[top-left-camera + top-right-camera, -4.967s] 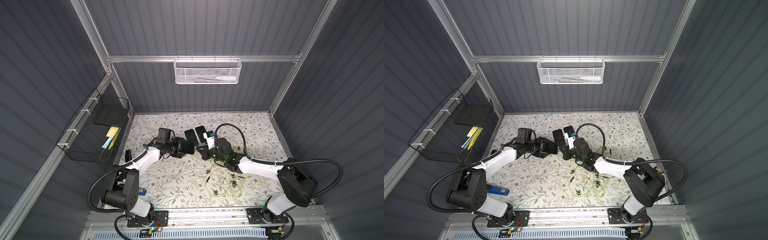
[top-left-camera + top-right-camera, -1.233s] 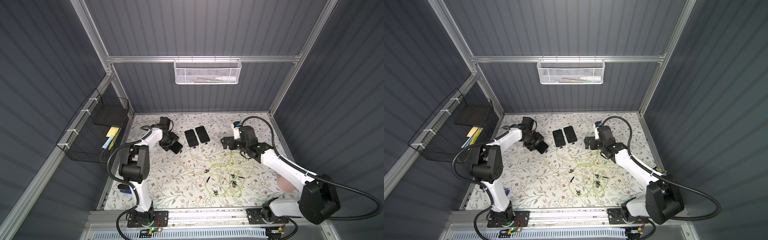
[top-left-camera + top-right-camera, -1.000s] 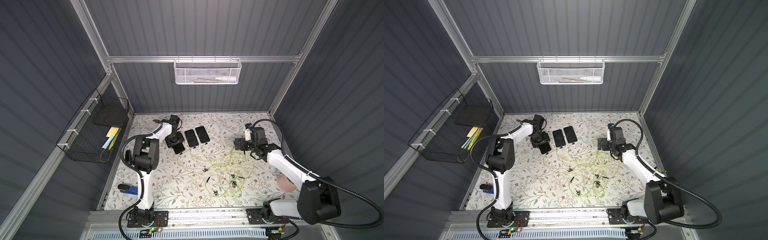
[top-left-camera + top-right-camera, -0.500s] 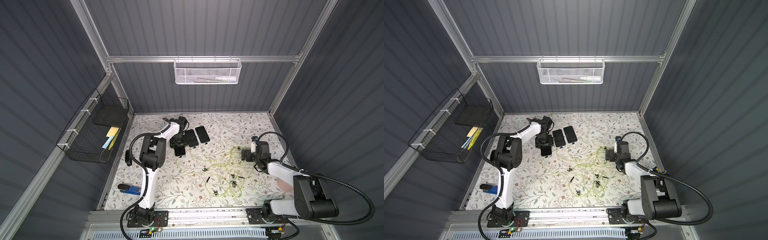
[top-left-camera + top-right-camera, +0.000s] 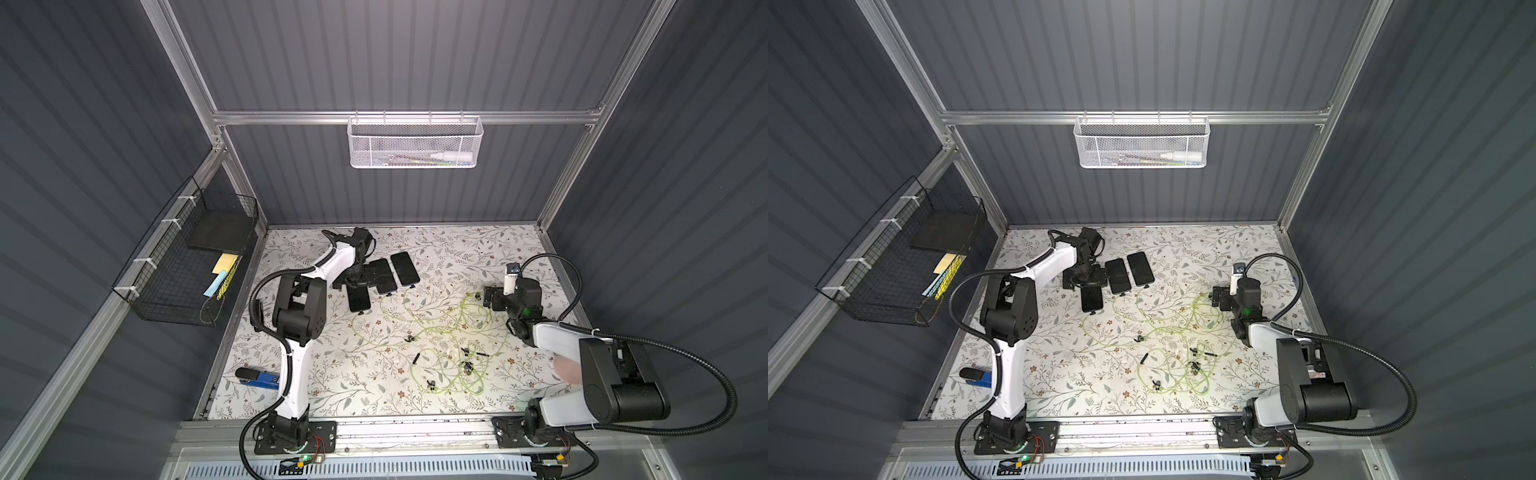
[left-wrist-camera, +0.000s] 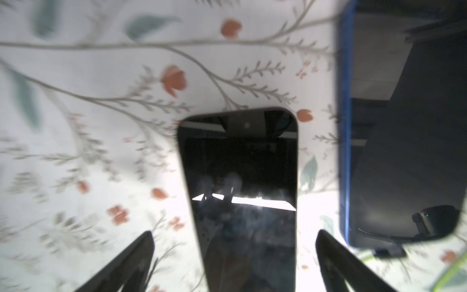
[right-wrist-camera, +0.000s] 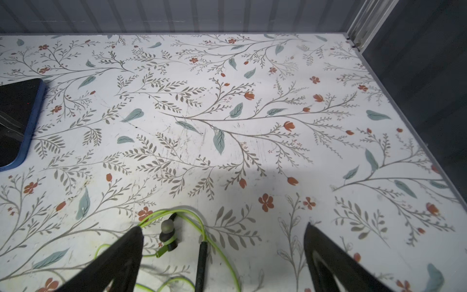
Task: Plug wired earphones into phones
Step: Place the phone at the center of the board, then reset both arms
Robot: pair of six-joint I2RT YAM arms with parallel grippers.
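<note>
Three phones [image 5: 382, 276] lie flat, dark screens up, side by side on the floral table top [image 5: 332, 374], toward its rear left; the one nearest the left arm sits a little forward of the other two. The left gripper [image 5: 356, 279] hangs directly over that forward unit. In the left wrist view its jaws stand spread, one finger [image 6: 131, 263] on either side of the black phone [image 6: 240, 189], neither touching it; just beside lies a blue-cased phone [image 6: 404, 151] with a small dark plug [image 6: 386, 252] at its short edge; whether the plug is seated cannot be told.

The wired earphones [image 5: 449, 332] form a loose yellow-green tangle across the middle and right of the table, in both top views [image 5: 1175, 332]. The right gripper [image 5: 492, 297] sits low at the tangle's right edge, jaws wide apart and holding nothing. In the right wrist view a grey-tipped earbud [image 7: 166, 227] and a black inline piece [image 7: 202, 260] rest on the table between its fingers.

A black wire basket [image 5: 183, 257] on the left wall holds yellow and blue slips [image 5: 224, 264]; any print on them is too small to read; the phone screens show reflections only.
</note>
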